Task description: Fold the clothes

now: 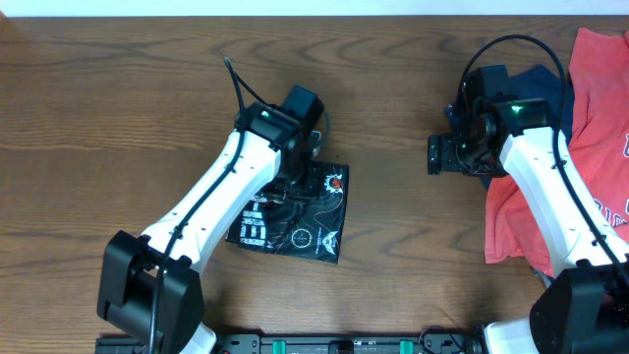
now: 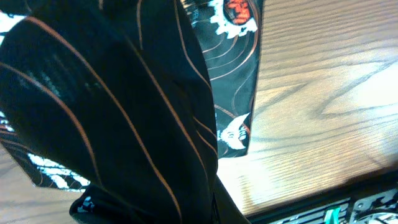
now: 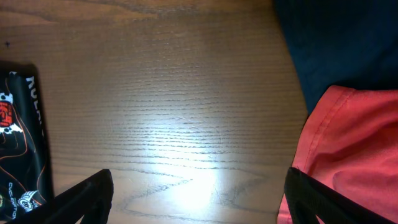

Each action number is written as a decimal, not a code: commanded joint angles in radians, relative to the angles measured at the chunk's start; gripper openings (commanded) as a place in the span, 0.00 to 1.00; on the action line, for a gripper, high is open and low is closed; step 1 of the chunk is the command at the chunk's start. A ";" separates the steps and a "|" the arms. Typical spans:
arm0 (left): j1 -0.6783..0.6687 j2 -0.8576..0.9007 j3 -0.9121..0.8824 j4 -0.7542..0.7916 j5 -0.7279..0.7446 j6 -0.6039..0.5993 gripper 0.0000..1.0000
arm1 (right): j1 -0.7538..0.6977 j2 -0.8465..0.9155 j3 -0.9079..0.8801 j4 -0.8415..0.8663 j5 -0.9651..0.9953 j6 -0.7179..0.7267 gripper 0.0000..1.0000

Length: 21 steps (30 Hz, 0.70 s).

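While the left gripper hangs low over the black jersey, cloth from that garment rises right up against its wrist camera. Its fingers are closed and pinch the fabric. The jersey lies directly beneath this gripper as a compact folded rectangle on the wooden table, with its logos facing up and one straight edge running along bare wood. The right gripper hovers well apart from the jersey, with its fingers spread wide and only bare tabletop between them. Just beside that gripper, on the side away from the jersey, lie a navy-blue garment and a red tee, the red partly over the navy.
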 commanded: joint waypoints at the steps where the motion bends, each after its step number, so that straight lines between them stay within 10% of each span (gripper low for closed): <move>1: -0.032 0.006 -0.008 0.010 0.049 -0.035 0.07 | -0.008 0.005 0.000 0.005 0.005 -0.008 0.87; 7: -0.021 0.002 0.008 0.017 0.113 0.047 0.17 | -0.006 0.005 0.000 0.072 -0.136 -0.065 0.90; 13: 0.090 -0.044 0.027 0.005 0.066 0.109 0.65 | 0.023 0.005 0.000 0.144 -0.304 -0.132 0.91; 21: 0.282 -0.047 0.011 0.082 -0.012 0.109 0.64 | 0.159 0.013 0.000 0.233 -0.459 -0.167 0.90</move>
